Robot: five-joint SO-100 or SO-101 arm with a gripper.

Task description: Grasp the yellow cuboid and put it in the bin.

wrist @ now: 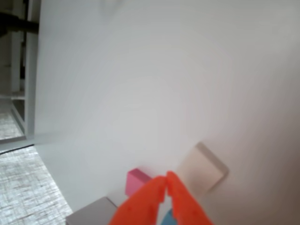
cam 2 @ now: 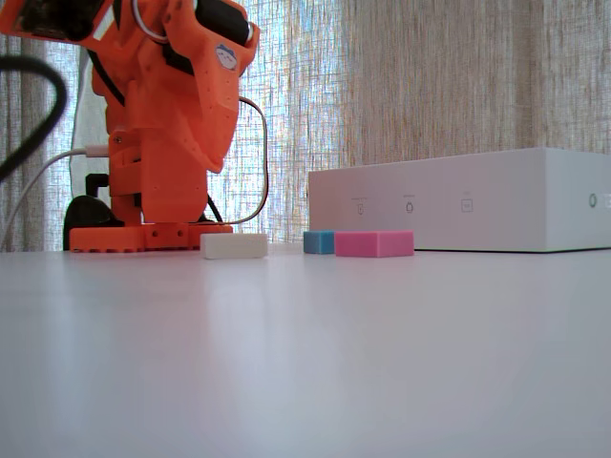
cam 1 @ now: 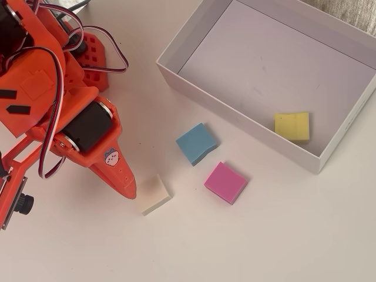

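The yellow cuboid (cam 1: 292, 126) lies flat inside the bin (cam 1: 176, 75), near its lower right wall, in the overhead view. The bin also shows as a white box in the fixed view (cam 2: 458, 198) and by a corner in the wrist view (wrist: 91, 213); the cuboid is hidden in both. My orange gripper (cam 1: 130, 191) is shut and empty, raised above the table left of the bin, its tip over the left edge of the pale cream block (cam 1: 155, 195). In the wrist view the closed fingertips (wrist: 165, 180) meet at the bottom.
A blue block (cam 1: 195, 143) and a pink block (cam 1: 225, 182) lie on the table between the gripper and the bin. They also show in the fixed view, blue (cam 2: 318, 242), pink (cam 2: 374, 244), cream (cam 2: 234, 246). The arm's base (cam 2: 148, 236) stands at the left.
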